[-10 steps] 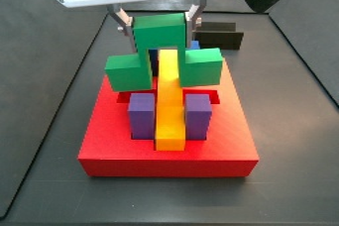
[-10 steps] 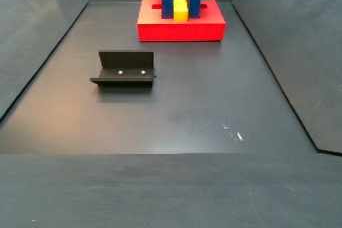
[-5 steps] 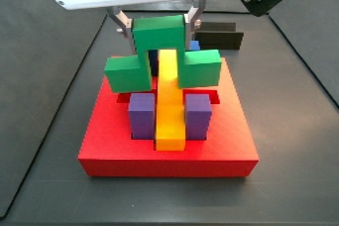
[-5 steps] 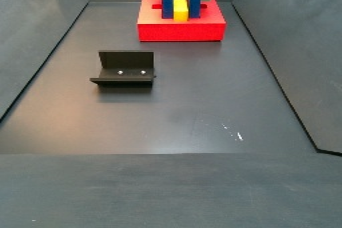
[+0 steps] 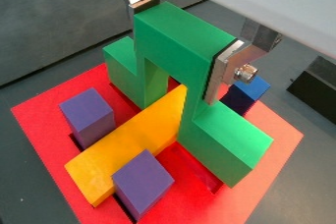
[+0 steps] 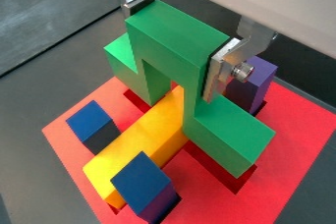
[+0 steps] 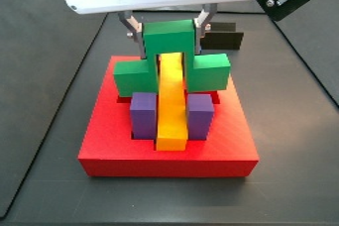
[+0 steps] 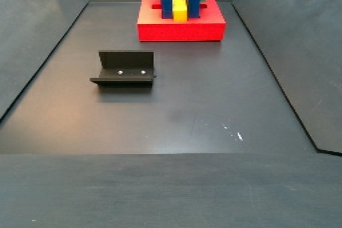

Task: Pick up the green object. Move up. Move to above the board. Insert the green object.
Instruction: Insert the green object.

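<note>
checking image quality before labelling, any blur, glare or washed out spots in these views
Both wrist views are sharp; the gripper, shut on the bright green bridge-shaped plastic piece over the flat red square board, sits under a blown-out white area. A side view has a similar white block at top and crisp colours. In the far side view, the dark floor shows faint sheen; the board is small.

Counted on the floor: one board (image 7: pixel 166 156), one fixture (image 8: pixel 124 69). On the board: one yellow bar (image 5: pixel 132 144), two purple cubes (image 5: pixel 89 115), two blue cubes (image 5: pixel 246 90), one green object (image 5: pixel 226 141). One gripper (image 5: pixel 191 29) above the board, clamped on the green object's centre.
</note>
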